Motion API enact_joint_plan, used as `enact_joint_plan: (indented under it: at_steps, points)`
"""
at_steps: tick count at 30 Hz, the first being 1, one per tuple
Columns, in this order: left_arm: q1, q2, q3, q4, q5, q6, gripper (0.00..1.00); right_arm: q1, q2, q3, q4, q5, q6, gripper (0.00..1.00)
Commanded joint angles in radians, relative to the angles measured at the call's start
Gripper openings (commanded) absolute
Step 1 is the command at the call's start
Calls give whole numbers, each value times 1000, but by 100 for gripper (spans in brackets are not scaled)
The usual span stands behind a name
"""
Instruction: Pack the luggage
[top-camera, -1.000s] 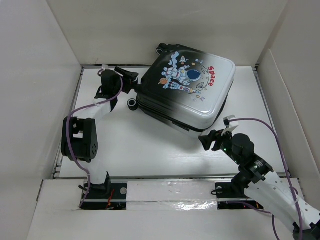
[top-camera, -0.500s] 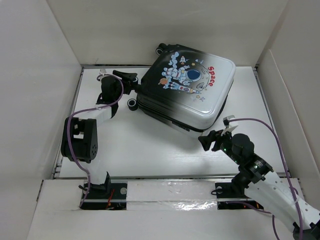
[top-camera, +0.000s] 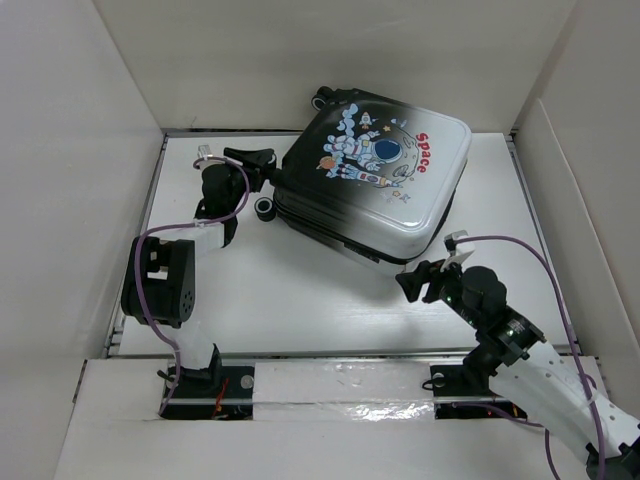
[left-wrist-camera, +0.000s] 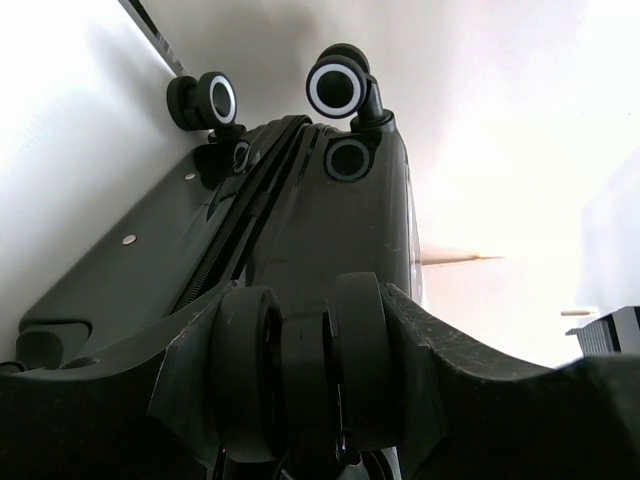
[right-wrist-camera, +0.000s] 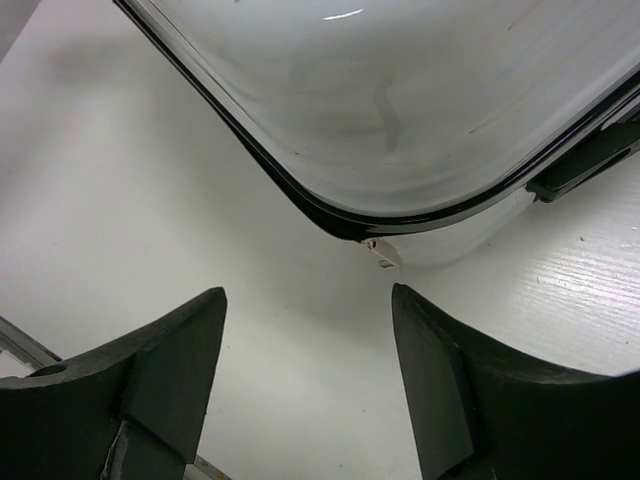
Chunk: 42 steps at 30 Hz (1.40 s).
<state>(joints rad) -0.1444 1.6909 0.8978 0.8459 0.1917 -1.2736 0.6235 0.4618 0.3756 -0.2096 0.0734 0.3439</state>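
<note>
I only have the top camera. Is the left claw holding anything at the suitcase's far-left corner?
Observer: Yes. In the left wrist view the left claw grips a twin wheel of the luggage.
Operator: Is the right claw touching the shell?
Observer: No. The right claw is open, with table showing between it and the white corner.
Operator: Anything graspable there?
Observer: A small tab under the corner's seam.

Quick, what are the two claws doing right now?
Left gripper: jaws closed on a suitcase wheel.
Right gripper: jaws open, holding nothing.
</note>
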Motion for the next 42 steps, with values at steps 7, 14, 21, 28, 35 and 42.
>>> enact_joint_plan:
  at_steps: [7, 14, 21, 28, 35, 42]
  points:
    - [20, -95, -52, 122, 54, 49, 0, 7, -3, 17, 13, 37, 0, 72]
    - [20, -366, -256, 97, -47, 186, 0, -50, 180, 115, 127, 5, -94, 71]
    - [-26, -635, -520, 47, -164, 267, 0, -172, 371, 207, 300, -222, -213, 69]
    - [-35, -870, -658, -74, -162, 272, 0, -220, 469, 299, 279, -343, -241, 64]
    - [-35, -903, -614, -96, -158, 283, 0, -220, 197, 65, 282, -227, -168, 72]
    - [-35, -861, -585, -50, -133, 253, 0, -301, 196, -35, 354, -193, -112, 10]
